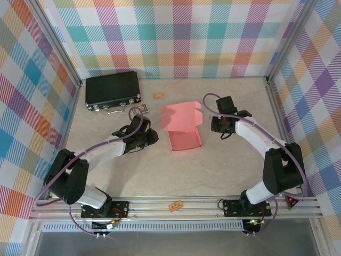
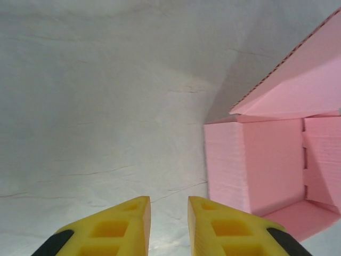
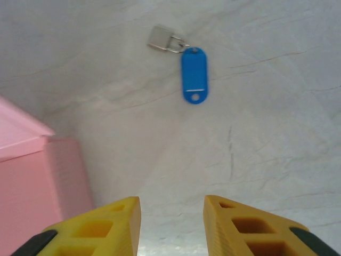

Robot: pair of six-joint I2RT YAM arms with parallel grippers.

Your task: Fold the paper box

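Box [image 1: 184, 140] sits centrally on the table [image 1: 224, 170], lid [image 1: 180, 114] raised. Left end effector [image 2: 169, 208] and right end effector [image 3: 172, 208] flank it, both slightly parted, empty. Closing well likely means pushing the lid down evenly while steadying the opposite side.

A: Where does the paper box [image 1: 184, 130] sit?
B: I see it at the middle of the table [image 1: 229, 170], left gripper [image 1: 154, 138] just beside it at nine o'clock, right gripper [image 1: 212, 125] near at three.
A: The latched case [image 1: 113, 90]?
B: Ten o'clock from the box, well apart.
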